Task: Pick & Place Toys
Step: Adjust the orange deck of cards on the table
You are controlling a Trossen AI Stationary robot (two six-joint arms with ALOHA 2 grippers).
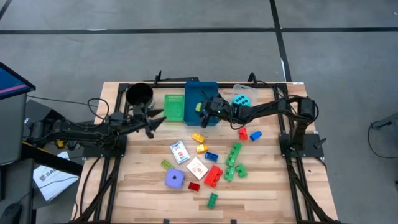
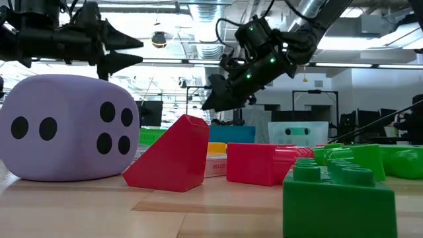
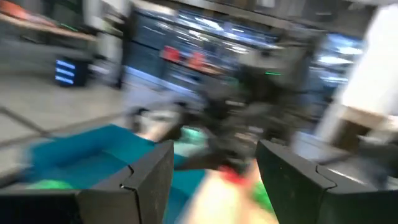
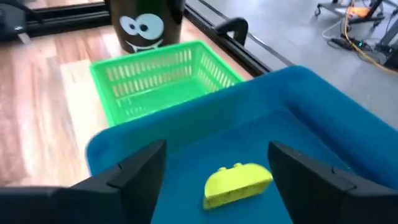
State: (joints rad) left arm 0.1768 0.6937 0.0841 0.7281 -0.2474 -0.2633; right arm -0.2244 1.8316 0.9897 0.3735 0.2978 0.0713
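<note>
Table [image 1: 143,193]: wooden slats, carrying trays at the far edge and loose toys nearer the middle.

Right claw [image 1: 208,107]: over the blue tray [image 1: 194,88], fingers apart, nothing between them. In the right wrist view a yellow brick [image 4: 237,184] lies on the tray floor below the open fingers [image 4: 134,165], not touching them.

Left claw [image 1: 154,119]: above the table just beside the green tray [image 1: 175,107], near the black cup [image 1: 139,95]; fingers apart, empty.

Green tray: slatted sides, between cup and blue tray; touching the blue tray's side in the right wrist view.

Cyan die [image 1: 241,99]: in the clear tray [image 1: 247,91], right of the blue tray.

Purple die [image 1: 175,179]: on the table toward the near edge, left of the brick cluster; large in the low view [image 2: 69,125], four pips on one face.

Card packs: two, one [image 1: 179,152] near the centre, one [image 1: 198,167] just beside it.

Loose bricks on table:
- yellow [image 1: 198,137], just ahead of the blue tray
- red [image 1: 242,133] and blue [image 1: 255,135], side by side under the right arm
- green cluster [image 1: 234,160], right of centre
- red pair [image 1: 214,175], beside the second card pack
- green single [image 1: 212,199], nearest the front edge
</note>
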